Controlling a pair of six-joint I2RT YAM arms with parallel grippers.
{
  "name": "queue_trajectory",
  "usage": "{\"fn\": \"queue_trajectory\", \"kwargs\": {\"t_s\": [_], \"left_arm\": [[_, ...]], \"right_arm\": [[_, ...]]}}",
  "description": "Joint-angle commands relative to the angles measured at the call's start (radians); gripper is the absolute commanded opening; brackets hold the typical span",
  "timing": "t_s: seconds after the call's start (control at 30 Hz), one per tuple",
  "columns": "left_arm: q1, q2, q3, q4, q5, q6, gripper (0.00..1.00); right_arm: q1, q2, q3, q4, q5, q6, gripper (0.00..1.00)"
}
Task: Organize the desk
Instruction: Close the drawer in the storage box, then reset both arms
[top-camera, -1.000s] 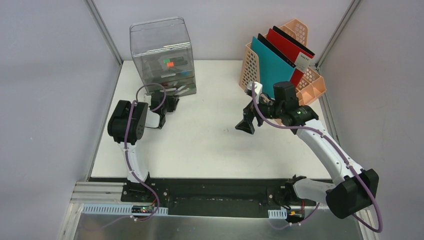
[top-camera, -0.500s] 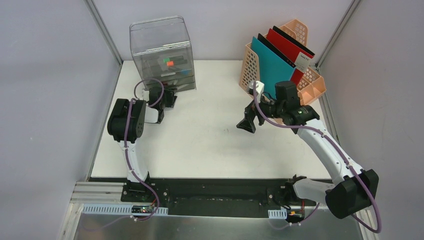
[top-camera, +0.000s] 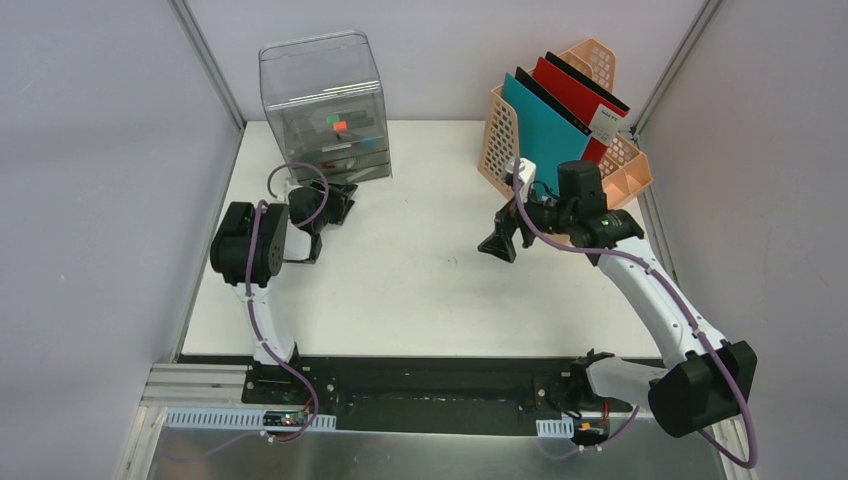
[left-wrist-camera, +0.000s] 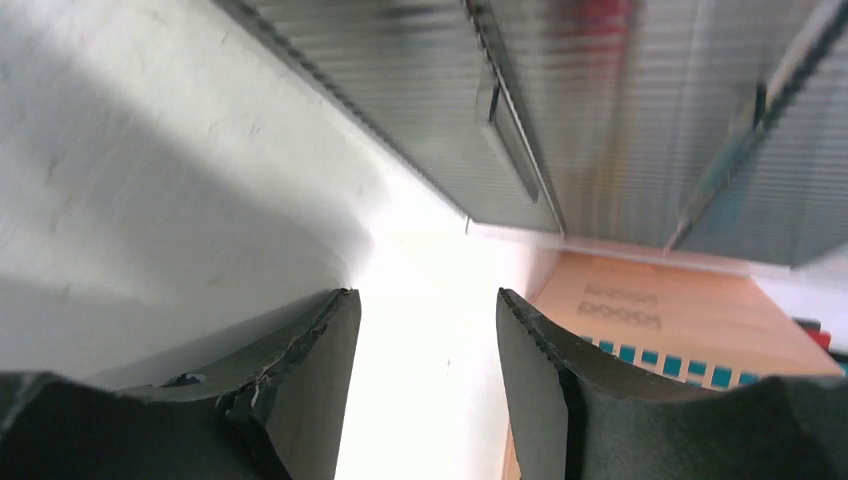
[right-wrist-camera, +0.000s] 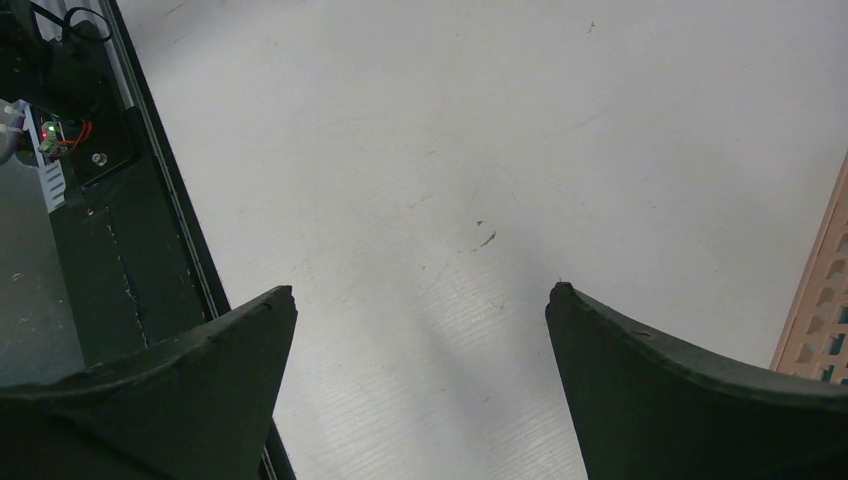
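Over the desk (top-camera: 420, 290), my left gripper (left-wrist-camera: 425, 295), partly open and empty, faces the clear drawers (top-camera: 325, 100) of small coloured bits (top-camera: 340, 126), while my right gripper (right-wrist-camera: 421, 290), wide and empty, hangs near the rack (top-camera: 497, 125) of folders (top-camera: 545, 130).

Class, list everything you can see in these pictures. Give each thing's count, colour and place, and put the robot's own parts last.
desk: one, white, under everything
drawer unit: one, clear, far left of the desk
file rack: one, peach, far right of the desk
teal folder: one, teal, standing in the file rack
red folder: one, red, behind the teal folder
rail: one, black and aluminium, near edge
left pincer: one, black, open, empty, by the drawer unit
right pincer: one, black, open, empty, over the desk near the file rack
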Motion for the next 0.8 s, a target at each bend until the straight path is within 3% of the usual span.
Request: {"fn": "queue_trajectory", "kwargs": {"t_s": [0.0, 0.17, 0.27, 0.43, 0.63, 0.77], "left_arm": [[0.030, -0.078, -0.094, 0.264, 0.176, 0.087, 0.54], [0.040, -0.204, -0.184, 0.266, 0.292, 0.111, 0.56], [0.040, -0.362, -0.234, 0.185, 0.333, 0.170, 0.58], [0.040, -0.730, -0.257, -0.202, 0.328, 0.337, 0.68], [0.040, -1.181, -0.171, -0.612, 0.253, 0.514, 0.98], [0.040, -1.331, -0.055, -0.779, 0.320, 0.560, 0.99]], "right_arm": [[-0.020, -0.034, 0.011, 0.011, -0.046, -0.013, 0.99], [-0.052, -0.043, 0.019, -0.001, -0.073, -0.008, 0.99], [-0.078, -0.052, 0.026, -0.009, -0.090, -0.007, 0.99], [-0.131, -0.065, 0.045, -0.030, -0.124, -0.007, 0.99], [-0.198, -0.086, 0.100, -0.078, -0.133, -0.005, 0.99], [-0.216, -0.092, 0.185, -0.155, -0.103, -0.015, 0.99]]}}
